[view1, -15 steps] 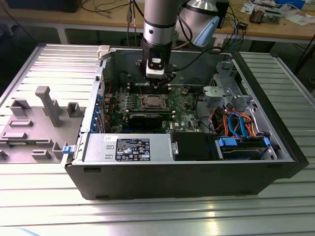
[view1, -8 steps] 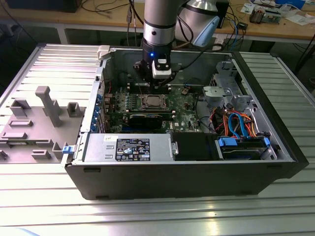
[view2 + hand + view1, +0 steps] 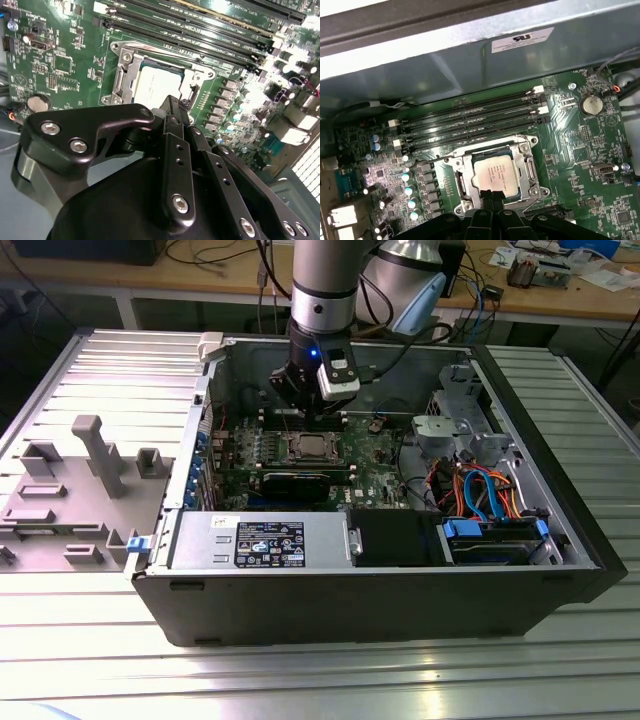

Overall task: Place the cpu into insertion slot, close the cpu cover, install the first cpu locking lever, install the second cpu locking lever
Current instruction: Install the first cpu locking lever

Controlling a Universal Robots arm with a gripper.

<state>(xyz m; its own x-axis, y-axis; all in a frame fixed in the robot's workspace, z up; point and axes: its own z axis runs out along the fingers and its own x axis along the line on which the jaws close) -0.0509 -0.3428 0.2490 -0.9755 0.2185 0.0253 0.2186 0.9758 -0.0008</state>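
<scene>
The cpu [image 3: 494, 172] lies flat in its socket on the green motherboard, silver top up; it is also seen as the cpu [image 3: 157, 82] and the cpu [image 3: 308, 448]. The cpu cover [image 3: 529, 170], a silvery frame, lies down around it, also seen as the cpu cover [image 3: 123, 74]. My gripper [image 3: 488, 195] hangs just above the socket's edge with its black fingers [image 3: 174, 107] shut together and nothing between them. In the exterior view my gripper [image 3: 303, 418] stands over the board inside the open case, just behind the socket.
Memory slots [image 3: 470, 122] run beside the socket, with a coin battery [image 3: 591, 104] nearby. The case wall [image 3: 470, 55] rises behind them. A labelled power supply [image 3: 265, 540] and drive bays with blue and orange cables [image 3: 490, 500] line the case. A grey plastic panel [image 3: 70, 490] lies outside.
</scene>
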